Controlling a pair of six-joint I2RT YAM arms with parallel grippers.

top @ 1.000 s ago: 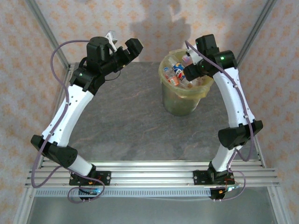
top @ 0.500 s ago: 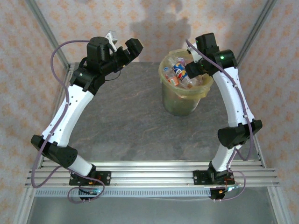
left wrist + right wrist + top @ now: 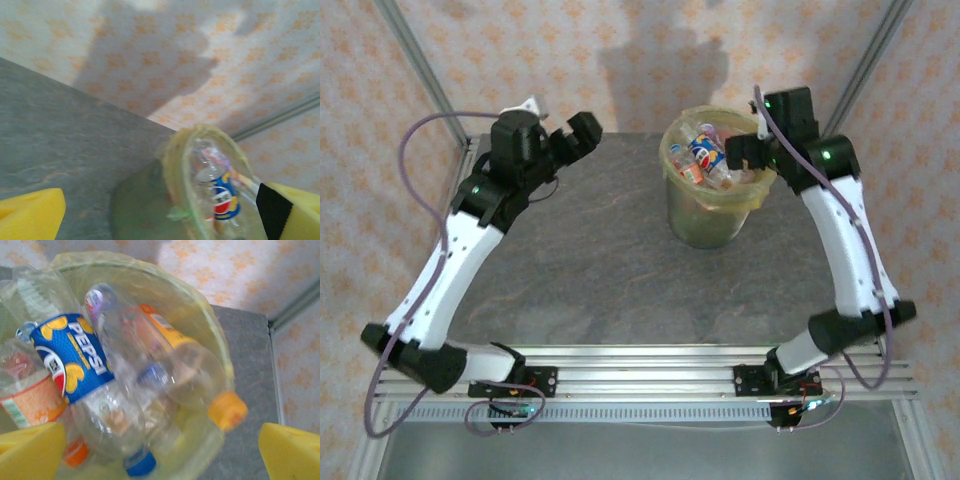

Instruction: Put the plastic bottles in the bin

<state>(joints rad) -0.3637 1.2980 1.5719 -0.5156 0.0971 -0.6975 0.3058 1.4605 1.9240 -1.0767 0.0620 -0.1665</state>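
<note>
Plastic bottles [image 3: 75, 355] look light, thin-walled and slippery; best pinched at the stiff neck. Left gripper [image 3: 572, 135] and right gripper [image 3: 742, 152] both gape empty; beyond, the bottles lie heaped in the bin [image 3: 705, 215].

Bin mouth crowded, tabletop open

Straight ahead of the right gripper [image 3: 742, 152], whose jaws are spread wide, the bin [image 3: 705, 222] is heaped to its rim with plastic bottles [image 3: 75, 355]. An orange-capped bottle [image 3: 190, 375] lies just beyond its fingertips. Below and ahead of the left gripper [image 3: 572, 133], the grey table [image 3: 590, 250] gives free passage up to the bin's wall.
</note>
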